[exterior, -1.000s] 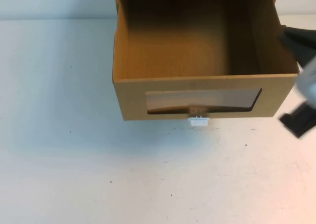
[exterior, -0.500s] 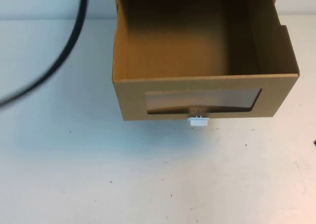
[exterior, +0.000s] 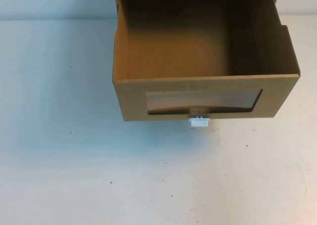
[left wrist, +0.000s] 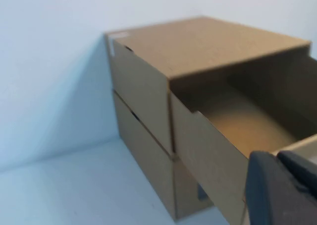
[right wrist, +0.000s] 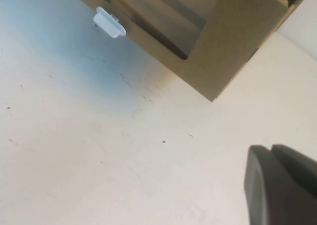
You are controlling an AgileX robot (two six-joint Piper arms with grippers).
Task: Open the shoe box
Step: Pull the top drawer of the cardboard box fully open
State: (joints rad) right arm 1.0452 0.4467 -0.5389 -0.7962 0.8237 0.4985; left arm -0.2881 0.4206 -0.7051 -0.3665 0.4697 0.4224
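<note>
The brown cardboard shoe box (exterior: 205,98) stands at the back of the table, its upper drawer pulled out toward me and empty inside. The drawer front has a clear window and a small white pull tab (exterior: 199,121). Neither arm shows in the high view. In the left wrist view my left gripper (left wrist: 276,156) is shut and empty, off to the side of the drawer (left wrist: 208,150). In the right wrist view my right gripper (right wrist: 271,148) is shut and empty above the table, well away from the tab (right wrist: 109,24) and the box corner (right wrist: 223,51).
The white table (exterior: 74,160) stretches bare in front of and to the left of the box. A pale wall rises behind the box (left wrist: 49,61). A lower drawer (left wrist: 143,150) sits closed under the open one.
The right arm, seen at the right edge a second ago, has gone out of the high view. A dark cable crossed the upper left half a second ago and is gone. The box stayed put.
</note>
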